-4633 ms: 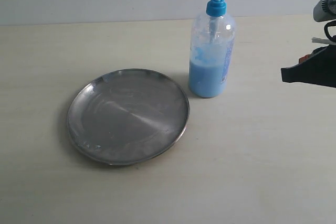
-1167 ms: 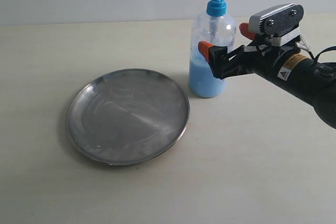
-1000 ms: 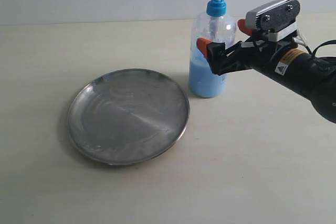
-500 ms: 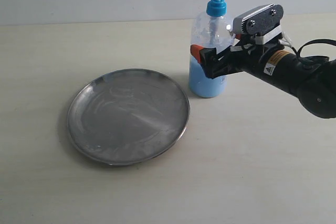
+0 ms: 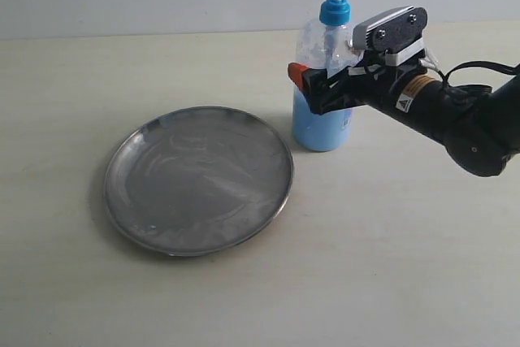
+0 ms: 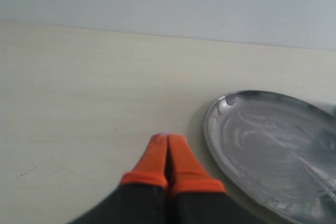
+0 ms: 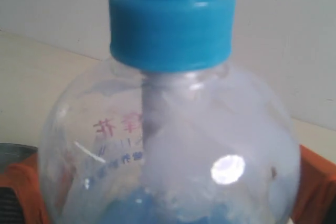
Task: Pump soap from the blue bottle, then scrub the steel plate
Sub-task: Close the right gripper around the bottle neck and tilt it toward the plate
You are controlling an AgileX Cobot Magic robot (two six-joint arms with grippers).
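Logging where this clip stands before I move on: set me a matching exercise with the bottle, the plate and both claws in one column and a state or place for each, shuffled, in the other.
Things
1. blue bottle
2. steel plate
3. left claw
4. right claw

States
A. jaws pressed together, above the bare table
B. standing upright, partly filled
C. jaws spread, one on each side of the bottle
D. lying flat, streaky and reflective

Pairs: 1-B, 2-D, 3-A, 4-C
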